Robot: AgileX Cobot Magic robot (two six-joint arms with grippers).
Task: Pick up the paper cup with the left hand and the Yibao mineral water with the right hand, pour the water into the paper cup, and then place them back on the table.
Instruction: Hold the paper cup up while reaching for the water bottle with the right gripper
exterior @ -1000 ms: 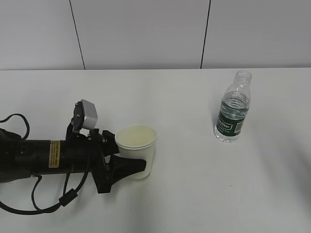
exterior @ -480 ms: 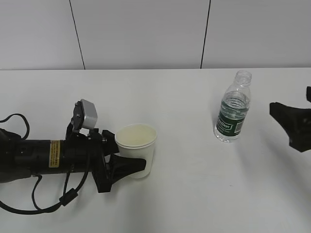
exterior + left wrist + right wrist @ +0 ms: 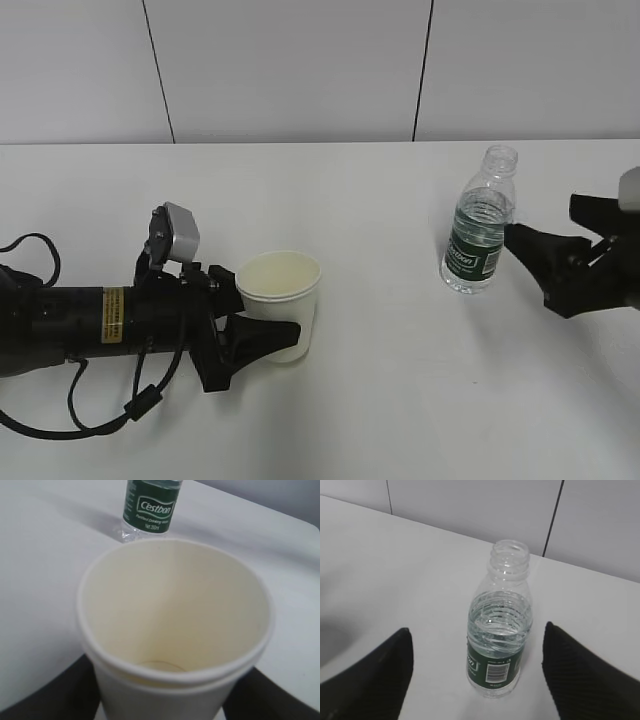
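**Reaching for the bottle, cup already gripped**

Clamped on the paper cup (image 3: 281, 305), the left hand (image 3: 262, 338) has its part begun. The right hand (image 3: 540, 262) stands with jaws apart, the Yibao mineral water (image 3: 480, 222) just ahead of its fingertips, upright, ungrasped. Bottle pickup, pouring and setting both on the table (image 3: 400, 400) remain.

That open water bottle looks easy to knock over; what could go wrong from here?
The capless water bottle stands just ahead of the right hand's open fingers, not yet gripped; a crooked approach might tip and spill it. The left hand holds the thin paper cup; a hard squeeze might crush it. Pouring into that small cup could miss.
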